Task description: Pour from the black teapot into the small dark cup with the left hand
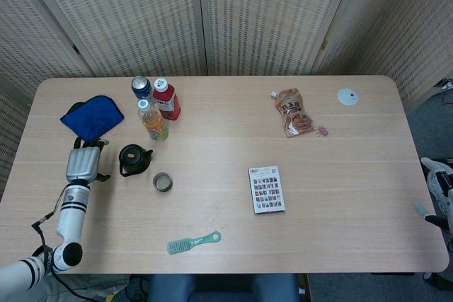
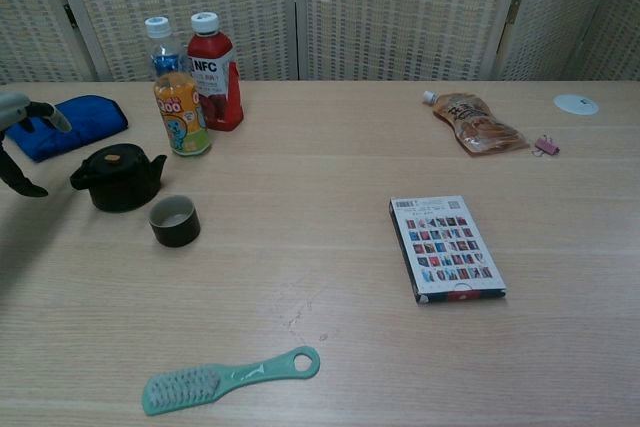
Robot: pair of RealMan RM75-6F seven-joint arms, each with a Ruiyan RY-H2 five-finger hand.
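My left hand hangs open near the table's left edge, fingers apart, holding nothing. The black teapot stands upright just beside it, untouched. The small dark cup sits near the teapot.

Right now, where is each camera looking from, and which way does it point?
Head view: sits high above the near edge, looking down on the whole table; it shows the left hand and its arm, plus a bit of the right hand at the right edge.
Chest view: sits low at the near edge, looking across the table toward the woven screens; only the left hand's fingers show.
Both share the black teapot, small dark cup, green brush and bottles.
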